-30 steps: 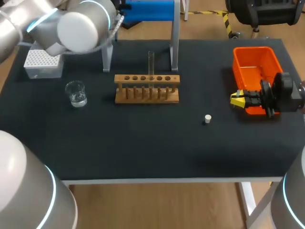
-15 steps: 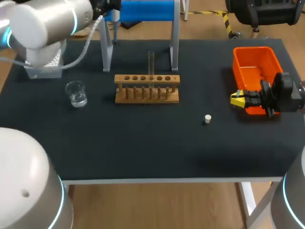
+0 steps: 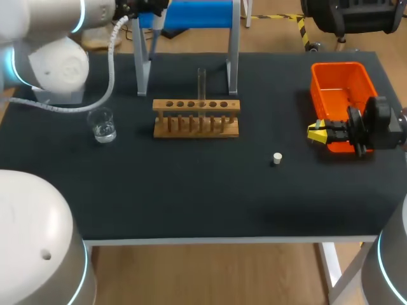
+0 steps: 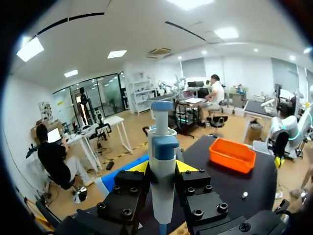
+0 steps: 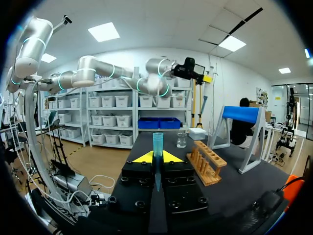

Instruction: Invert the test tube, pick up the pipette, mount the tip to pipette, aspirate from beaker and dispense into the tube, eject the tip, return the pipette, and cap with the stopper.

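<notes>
**Operator:** What has shifted in the last second?

**Observer:** Nearest you, your left arm's shoulder link has turned. The stopper [image 3: 276, 157] lies where it lay, lower right of centre in the head view. Your right gripper [image 3: 327, 132] has stayed at the right edge against the orange bin [image 3: 340, 79], clenched on the blue pipette tip [image 5: 157, 142]. In mid-frame the beaker [image 3: 102, 124] and the rack [image 3: 196, 117], with the test tube [image 3: 201, 82] upright in it, are unmoved. The other change is far off, upper left. Your left arm [image 3: 57, 60] has swung its big joint out to the left edge and covers most of the tip box [image 3: 67, 97], with its wrist up by the blue roll [image 3: 197, 13]. Your left gripper [image 4: 161, 166] is clamped on the pipette [image 4: 161, 147], which stands upright between its fingers.

**Operator:** And for the task?

**Observer:** I judge the pickup done and the tip mounting next. Your two grippers are well apart, so they must first come together.

**Operator:** Any writing?

**Observer:** I can read none on the pipette, the bin or the rack.
</notes>
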